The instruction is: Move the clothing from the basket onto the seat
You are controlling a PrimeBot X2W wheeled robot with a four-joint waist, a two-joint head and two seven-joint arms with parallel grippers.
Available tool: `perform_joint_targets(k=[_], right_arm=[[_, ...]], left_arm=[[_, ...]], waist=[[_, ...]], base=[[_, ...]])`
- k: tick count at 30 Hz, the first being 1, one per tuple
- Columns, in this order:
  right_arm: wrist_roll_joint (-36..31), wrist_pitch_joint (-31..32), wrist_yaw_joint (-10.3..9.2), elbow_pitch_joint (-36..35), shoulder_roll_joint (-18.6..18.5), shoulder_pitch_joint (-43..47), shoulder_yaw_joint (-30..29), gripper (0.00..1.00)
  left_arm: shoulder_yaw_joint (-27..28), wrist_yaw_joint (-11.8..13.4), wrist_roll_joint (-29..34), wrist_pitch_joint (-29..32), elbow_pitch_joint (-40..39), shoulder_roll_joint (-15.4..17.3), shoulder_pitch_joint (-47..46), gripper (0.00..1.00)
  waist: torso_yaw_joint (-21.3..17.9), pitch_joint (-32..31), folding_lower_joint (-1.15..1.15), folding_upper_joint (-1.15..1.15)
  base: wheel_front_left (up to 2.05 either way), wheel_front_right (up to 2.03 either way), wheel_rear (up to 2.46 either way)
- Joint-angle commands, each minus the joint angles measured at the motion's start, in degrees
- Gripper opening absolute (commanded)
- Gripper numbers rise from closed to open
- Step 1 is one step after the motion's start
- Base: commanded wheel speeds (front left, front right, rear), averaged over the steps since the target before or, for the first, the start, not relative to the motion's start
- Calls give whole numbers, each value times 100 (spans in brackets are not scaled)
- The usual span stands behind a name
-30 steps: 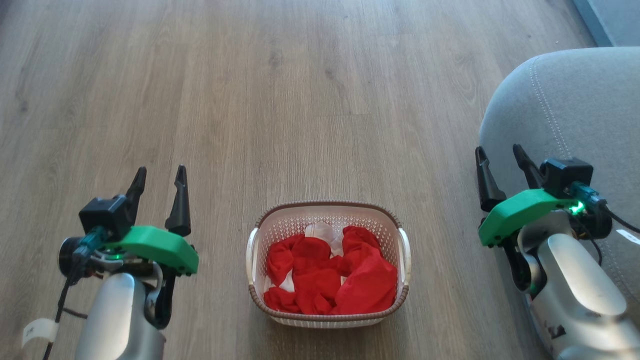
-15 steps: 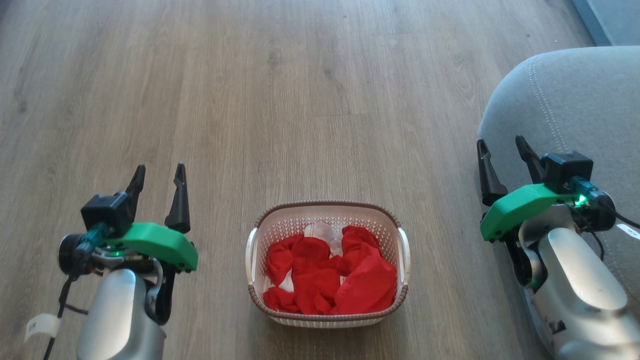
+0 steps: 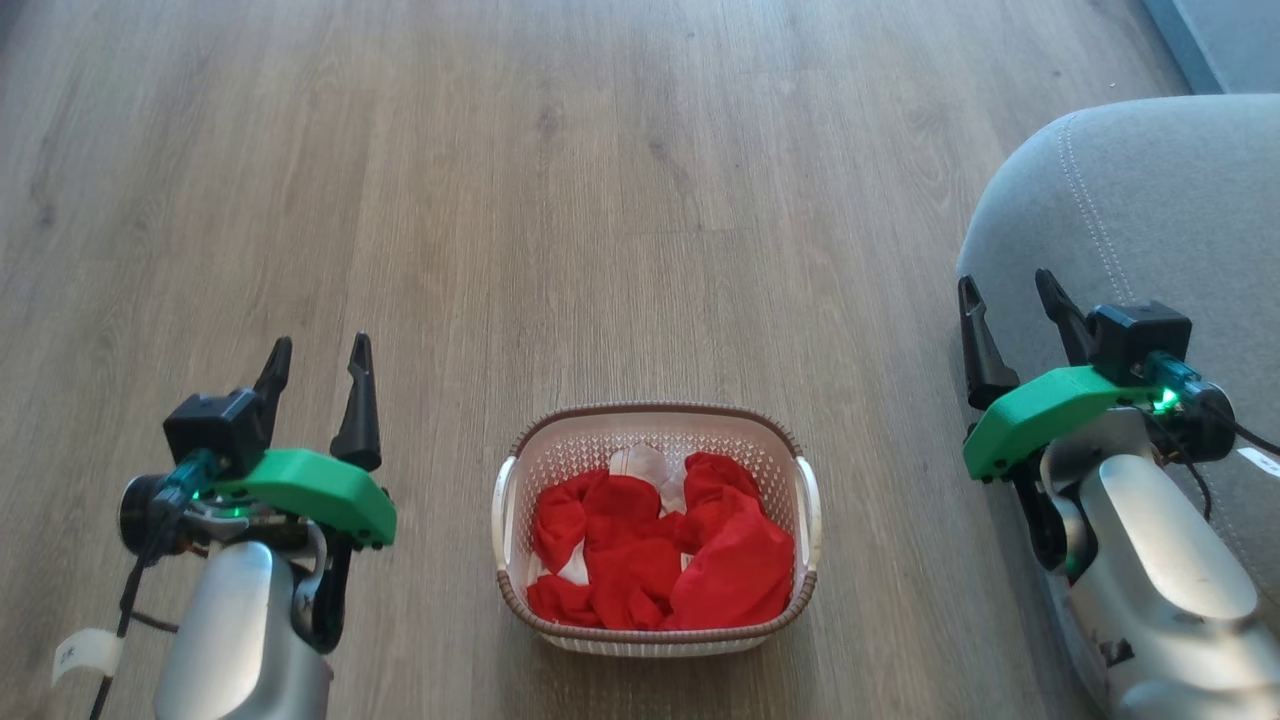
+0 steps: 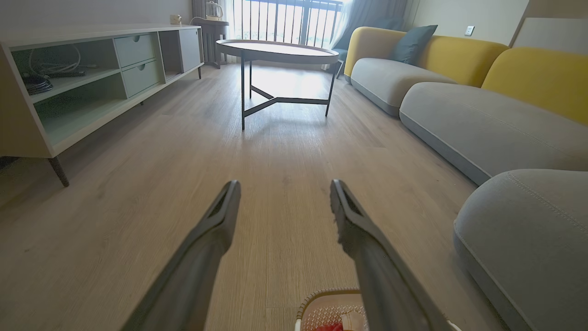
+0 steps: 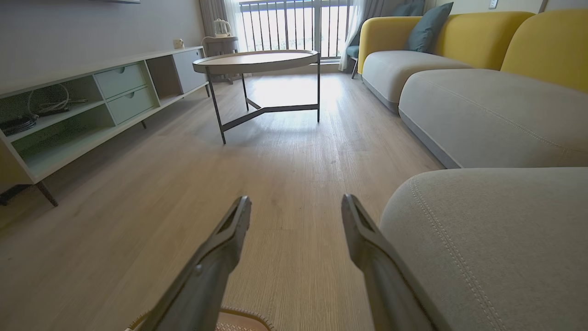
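1. Clothing (image 3: pixel 650 555) lies heaped in the basket (image 3: pixel 655 410) on the floor; I judge the transfer not started.
2. Seat (image 3: pixel 1150 200), at my right, carries no garment.
3. Left hand (image 3: pixel 322 343) and right hand (image 3: pixel 1005 280) are both spread and empty.

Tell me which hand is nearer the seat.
Right. The right hand, open, is at the seat's rounded corner; the left hand, open, is on the basket's far side from the seat.
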Motion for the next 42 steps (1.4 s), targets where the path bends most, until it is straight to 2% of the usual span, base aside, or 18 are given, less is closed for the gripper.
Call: perform_joint_targets(k=[1, 8, 17, 32, 42], right_arm=[[-6, -75, 41, -207, -11, -158, 38, 100], [-51, -75, 41, -354, 20, -179, 2, 100], [-89, -75, 41, -681, -5, -400, -61, 100], [-233, -75, 41, -1473, -30, -1290, -246, 100], [-370, -75, 41, -2148, 24, -1755, -420, 100]], left_arm=[[197, -36, -40, -55, -163, 65, -272, 100], [137, -36, -54, -55, -187, 58, -258, 100], [-19, -36, -82, -55, -237, 46, -440, 100], [-631, -36, -296, -55, -233, 31, -1237, 100], [-1429, -36, -452, -55, -42, 30, -1849, 100]], waist=[[-1, 3, 0, 0], [-17, 136, 0, 0], [-42, 673, 0, 0], [-232, 2475, 0, 0], [-407, 3529, 0, 0]], base=[[0, 0, 0], [0, 0, 0], [0, 0, 0], [0, 0, 0], [0, 0, 0]])
